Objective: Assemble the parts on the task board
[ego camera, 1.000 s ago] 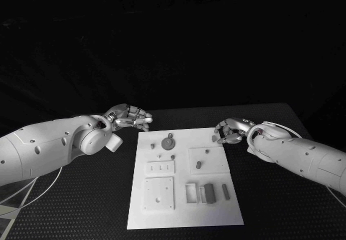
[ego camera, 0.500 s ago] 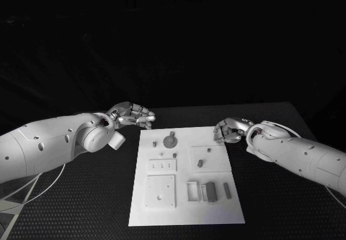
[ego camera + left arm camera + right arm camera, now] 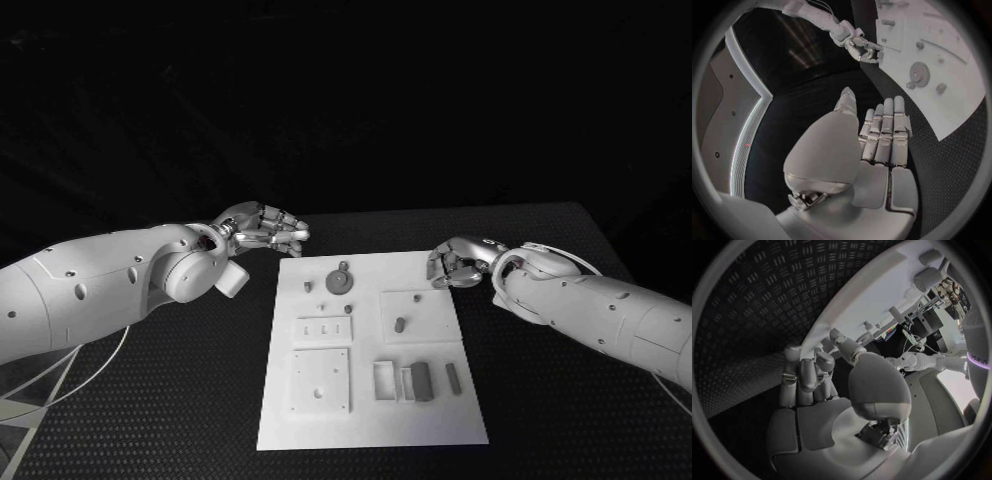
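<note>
Black table (image 3: 173, 400) carries the task board (image 3: 372, 425), grey parts (image 3: 420, 381) untouched on it; since a second ago both hands barely shifted; right hand (image 3: 457, 264) curled empty at its far-right edge, left hand (image 3: 265, 230) likewise beyond its far-left corner; assembly unstarted

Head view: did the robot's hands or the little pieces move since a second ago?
Barely. The left hand held still beside the white task board's far corner; the right hand stayed at the board's far right edge. Neither holds anything. The small grey parts lie unmoved.
</note>
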